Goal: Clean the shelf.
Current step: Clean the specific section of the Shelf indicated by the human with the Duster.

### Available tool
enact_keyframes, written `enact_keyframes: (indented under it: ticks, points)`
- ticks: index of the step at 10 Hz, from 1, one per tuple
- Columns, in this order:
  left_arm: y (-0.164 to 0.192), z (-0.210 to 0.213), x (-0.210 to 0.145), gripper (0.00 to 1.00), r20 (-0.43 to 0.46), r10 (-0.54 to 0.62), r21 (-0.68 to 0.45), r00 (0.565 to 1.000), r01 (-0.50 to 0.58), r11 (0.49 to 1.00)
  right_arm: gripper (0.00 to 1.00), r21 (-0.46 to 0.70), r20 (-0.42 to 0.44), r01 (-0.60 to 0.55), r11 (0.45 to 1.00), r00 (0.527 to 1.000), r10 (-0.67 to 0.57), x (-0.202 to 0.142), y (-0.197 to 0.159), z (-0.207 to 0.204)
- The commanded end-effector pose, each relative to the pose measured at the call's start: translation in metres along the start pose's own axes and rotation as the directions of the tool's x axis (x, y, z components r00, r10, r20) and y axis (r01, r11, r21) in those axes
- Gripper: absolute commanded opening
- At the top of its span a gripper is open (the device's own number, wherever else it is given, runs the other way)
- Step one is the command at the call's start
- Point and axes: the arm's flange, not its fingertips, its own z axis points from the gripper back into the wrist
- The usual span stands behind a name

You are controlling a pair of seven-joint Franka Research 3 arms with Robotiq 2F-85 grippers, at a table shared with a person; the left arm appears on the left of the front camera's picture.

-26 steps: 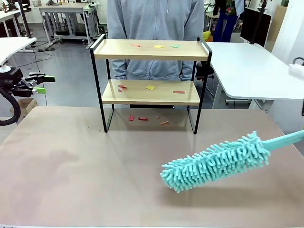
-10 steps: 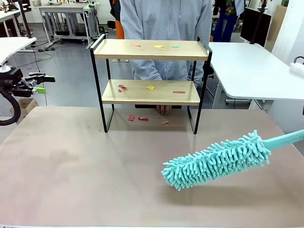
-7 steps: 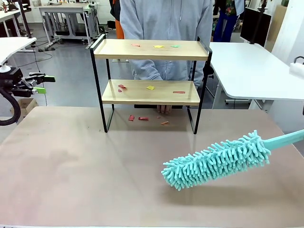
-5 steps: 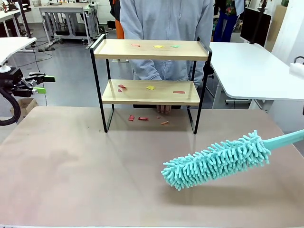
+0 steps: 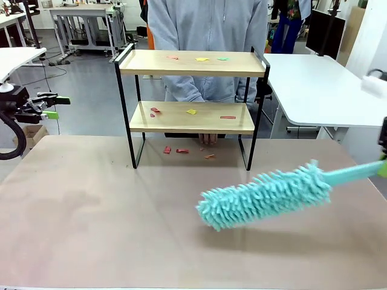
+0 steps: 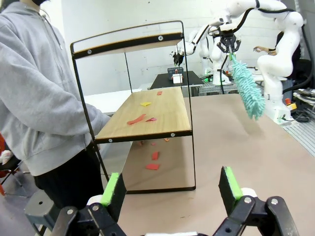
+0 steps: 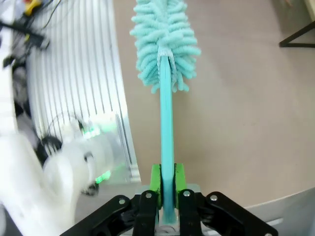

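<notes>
The shelf [image 5: 151,63] stands at the far middle of the table, with small red, yellow and green scraps [image 5: 202,58] on its top board, more scraps [image 5: 191,111] on the lower board and some on the table beneath [image 5: 182,150]. My right gripper [image 7: 166,184] is shut on the handle of a teal fluffy duster [image 5: 266,194], which hangs above the table in front of the shelf and to its right. My left gripper [image 5: 54,106] is open and holds nothing, off the table's left edge; its green pads [image 6: 114,191] frame the shelf [image 6: 162,118] from the side.
A person in a grey hoodie [image 5: 205,27] stands behind the shelf, one hand [image 5: 208,139] resting on the table under the lower board. A white table [image 5: 314,84] stands at the right. The brown table top [image 5: 109,217] spreads in front.
The duster has swung left and slightly up with the right arm, blurred by the motion. The person shifted a little. The left arm has not moved.
</notes>
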Motion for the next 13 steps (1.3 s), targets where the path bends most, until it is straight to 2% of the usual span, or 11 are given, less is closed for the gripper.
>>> enact_keyframes:
  ticks: [1,2,3,4,6,7,8,11,12,13]
  points:
    - [0.000,0.000,0.002,1.00,0.002,-0.005,-0.001,1.000,0.005,1.000,0.14,-0.128,0.180,0.271,0.954,0.952,-0.246,0.053,0.005,-0.025]
    - [0.000,0.000,0.002,1.00,0.002,-0.005,-0.001,1.000,0.005,1.000,0.14,-0.142,0.246,0.345,0.928,0.920,-0.305,0.068,0.003,-0.032]
    - [0.000,0.000,0.002,1.00,0.002,-0.005,-0.001,1.000,0.005,1.000,0.14,-0.083,0.313,0.443,0.893,0.862,-0.398,0.086,-0.002,-0.042]
    - [0.000,0.000,0.002,1.00,0.002,-0.005,-0.001,1.000,0.005,1.000,0.14,-0.058,0.338,0.494,0.867,0.827,-0.449,0.100,-0.008,-0.053]
    - [0.000,0.000,0.002,1.00,0.002,-0.005,-0.001,1.000,0.005,1.000,0.14,0.004,0.310,0.446,0.895,0.851,-0.425,0.122,-0.006,-0.074]
    - [0.000,0.000,0.002,1.00,0.002,-0.005,-0.001,1.000,0.005,1.000,0.14,0.047,0.325,0.383,0.923,0.868,-0.376,0.118,0.003,-0.067]
    - [0.000,0.000,0.002,1.00,0.002,-0.005,-0.001,1.000,0.005,1.000,0.14,-0.031,0.298,0.469,0.883,0.848,-0.439,0.112,-0.005,-0.066]
    - [0.000,0.000,0.002,1.00,0.002,-0.005,-0.001,1.000,0.005,1.000,0.14,-0.010,0.286,0.440,0.898,0.862,-0.419,0.119,-0.002,-0.073]
    - [0.000,0.000,0.002,1.00,0.002,-0.005,-0.001,1.000,0.005,1.000,0.14,-0.035,0.218,0.493,0.869,0.853,-0.475,0.153,-0.002,-0.093]
    - [0.000,0.000,0.002,1.00,0.002,-0.005,-0.001,1.000,0.005,1.000,0.14,-0.042,0.222,0.545,0.838,0.823,-0.524,0.172,-0.005,-0.109]
